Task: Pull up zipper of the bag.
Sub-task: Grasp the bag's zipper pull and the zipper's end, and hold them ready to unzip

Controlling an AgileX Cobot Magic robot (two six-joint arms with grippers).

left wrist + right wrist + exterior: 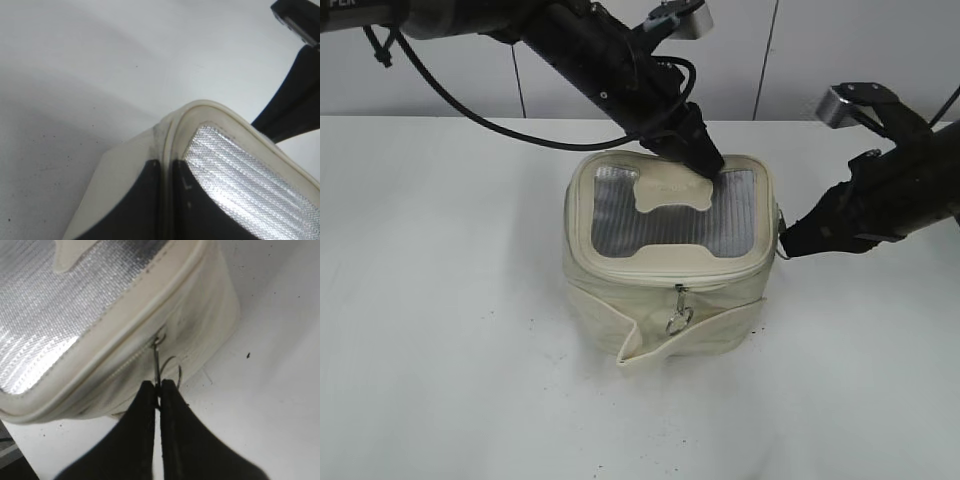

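The cream-white bag (670,300) stands mid-table with its grey mesh top (620,215) and bone-shaped patch (668,192). Its zipper (670,277) runs round the top rim. One silver pull (679,312) hangs free on the front. My left gripper (705,160) is shut on the bag's far rim (166,150), pinching the cream edge between its fingers. My right gripper (786,245) is at the bag's right side, shut on a second silver pull (157,360) whose ring (170,371) sticks out beside the fingertips.
The white table (440,330) surrounds the bag. A loose cream band (655,345) folds out at the bag's front base. The right arm (295,95) shows behind the bag in the left wrist view.
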